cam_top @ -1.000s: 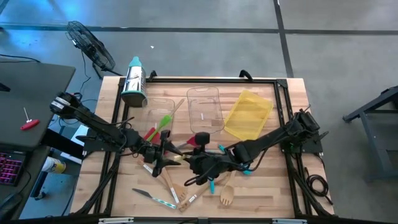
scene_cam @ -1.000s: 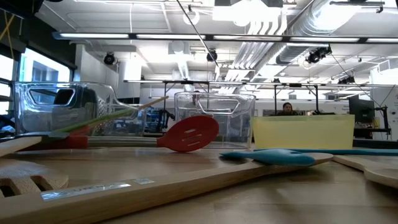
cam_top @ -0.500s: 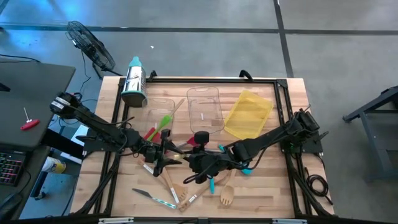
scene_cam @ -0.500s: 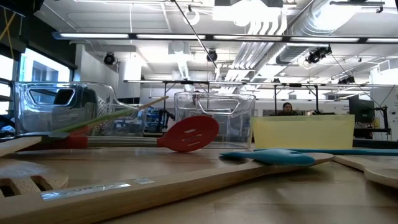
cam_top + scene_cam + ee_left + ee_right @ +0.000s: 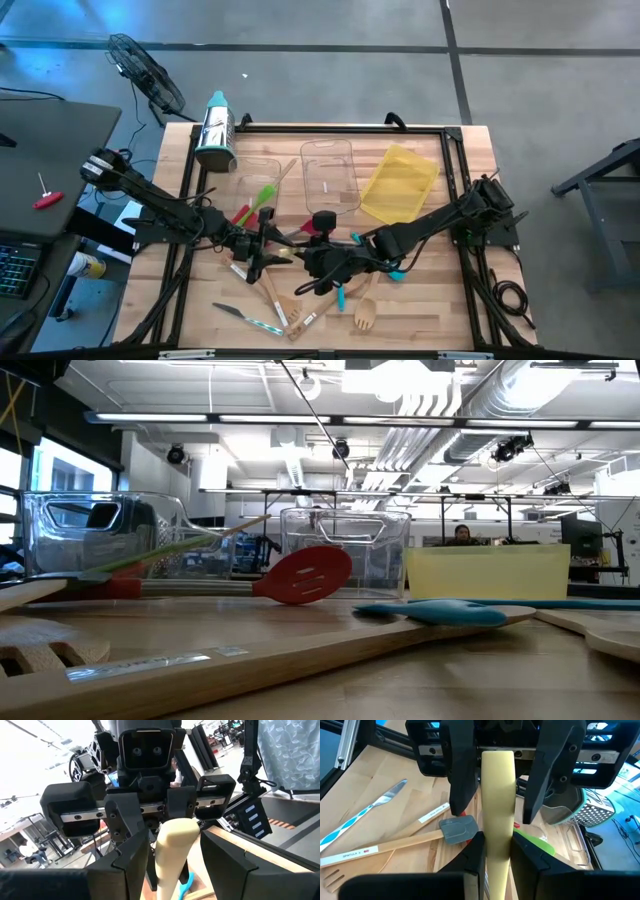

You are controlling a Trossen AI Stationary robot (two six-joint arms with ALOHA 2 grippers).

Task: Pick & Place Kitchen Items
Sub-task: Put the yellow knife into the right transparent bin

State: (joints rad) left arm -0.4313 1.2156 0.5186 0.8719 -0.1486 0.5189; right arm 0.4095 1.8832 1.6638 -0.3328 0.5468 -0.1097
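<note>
right gripper (image 5: 496, 845), wooden handle (image 5: 497, 800), head hidden

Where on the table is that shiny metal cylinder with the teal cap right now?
In the high view the steel cylinder lies at the table's far left corner, just behind the smaller clear bin and near the floor fan standing beside the table.

A wooden counter (image 5: 440, 300) carries scattered utensils (image 5: 280, 310), two clear bins (image 5: 328, 175), a yellow bin (image 5: 400, 183) and a steel cylinder (image 5: 215, 130).
</note>
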